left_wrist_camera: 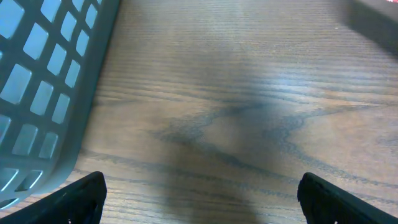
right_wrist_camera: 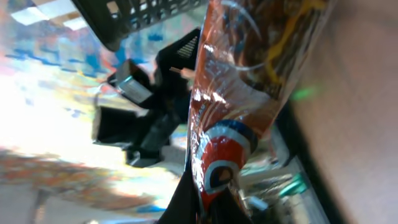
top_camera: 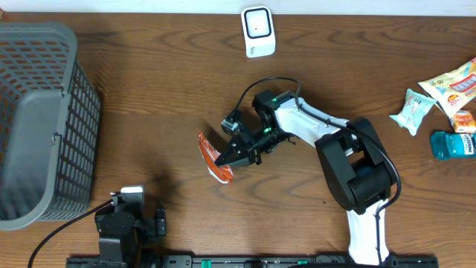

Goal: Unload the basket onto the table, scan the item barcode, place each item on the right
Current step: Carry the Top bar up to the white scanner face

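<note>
An orange-red snack packet (top_camera: 213, 158) hangs above the middle of the table, pinched at one end by my right gripper (top_camera: 232, 155), which is shut on it. In the right wrist view the packet (right_wrist_camera: 239, 93) fills the centre, its red and white end caught between the dark fingertips (right_wrist_camera: 186, 202). A white barcode scanner (top_camera: 258, 31) stands at the far edge of the table. My left gripper (left_wrist_camera: 202, 199) is open over bare wood by the basket, nothing between its fingers (left_wrist_camera: 68, 202). The left arm (top_camera: 123, 219) sits at the near left edge.
A grey plastic basket (top_camera: 41, 123) takes up the left side of the table, its wall (left_wrist_camera: 43, 81) close to the left gripper. At the right edge lie several other items: a pale green packet (top_camera: 411, 110), a colourful snack bag (top_camera: 451, 85) and a blue packet (top_camera: 452, 144).
</note>
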Controlling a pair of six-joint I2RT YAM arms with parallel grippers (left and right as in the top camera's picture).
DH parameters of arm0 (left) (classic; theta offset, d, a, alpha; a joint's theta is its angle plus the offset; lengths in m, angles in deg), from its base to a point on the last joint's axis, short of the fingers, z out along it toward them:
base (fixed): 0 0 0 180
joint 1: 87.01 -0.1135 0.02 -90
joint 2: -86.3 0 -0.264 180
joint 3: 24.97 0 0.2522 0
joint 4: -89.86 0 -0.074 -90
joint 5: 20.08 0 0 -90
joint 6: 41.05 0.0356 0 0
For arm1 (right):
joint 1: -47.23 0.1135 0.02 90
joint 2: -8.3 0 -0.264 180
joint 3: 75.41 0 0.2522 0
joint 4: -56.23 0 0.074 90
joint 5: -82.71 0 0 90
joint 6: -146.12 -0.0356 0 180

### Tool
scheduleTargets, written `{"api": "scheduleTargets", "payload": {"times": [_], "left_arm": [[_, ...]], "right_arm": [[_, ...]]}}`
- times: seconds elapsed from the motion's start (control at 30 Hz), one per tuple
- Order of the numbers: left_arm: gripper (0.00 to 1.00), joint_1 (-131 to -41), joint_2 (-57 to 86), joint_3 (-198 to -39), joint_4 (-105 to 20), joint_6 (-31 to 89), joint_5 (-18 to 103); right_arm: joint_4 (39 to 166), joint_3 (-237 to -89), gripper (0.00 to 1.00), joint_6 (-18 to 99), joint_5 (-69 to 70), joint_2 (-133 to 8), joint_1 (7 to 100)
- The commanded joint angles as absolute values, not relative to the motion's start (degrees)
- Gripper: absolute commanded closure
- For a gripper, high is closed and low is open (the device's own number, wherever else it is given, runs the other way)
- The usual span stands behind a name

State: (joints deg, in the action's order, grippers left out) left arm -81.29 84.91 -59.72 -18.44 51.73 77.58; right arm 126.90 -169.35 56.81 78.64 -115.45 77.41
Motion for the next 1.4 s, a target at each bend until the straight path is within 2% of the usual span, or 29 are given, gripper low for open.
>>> {"api": "scheduleTargets", "payload": {"times": [0.0, 0.07, 0.13, 0.37, 0.6, 0.7, 1.37], "left_arm": [[0.02, -81.58, 84.98, -59.68, -17.53, 51.43, 77.88], [0.02, -81.58, 84.98, -59.68, -17.53, 51.43, 77.88], [0.02, -81.58, 84.98, -59.68, -17.53, 51.4, 77.88], [0.02, -81.58, 84.98, -59.68, -17.53, 51.43, 77.88], [0.02, -81.58, 84.98, -59.68, -17.53, 51.43, 77.88], [0.02, -81.58, 84.98, -59.68, -17.53, 51.43, 77.88], [0.02, -81.58, 84.98, -59.68, -17.53, 51.43, 77.88]], "right_arm": [[123.86, -169.31, 0.99, 59.39, 67.08, -114.62, 76.36], [121.83, -169.39, 0.99, 58.65, 53.18, -114.62, 75.53], [121.52, -170.01, 0.99, 57.68, 45.57, -114.59, 74.5], [122.09, -175.69, 0.98, 60.02, 38.53, -113.76, 70.17], [123.29, -184.04, 0.99, 59.1, 22.56, -111.66, 69.08], [121.24, -187.14, 0.99, 63.35, 20.5, -111.6, 69.08], [76.69, -190.86, 0.99, 63.94, -1.66, -118.37, 68.95]]}}
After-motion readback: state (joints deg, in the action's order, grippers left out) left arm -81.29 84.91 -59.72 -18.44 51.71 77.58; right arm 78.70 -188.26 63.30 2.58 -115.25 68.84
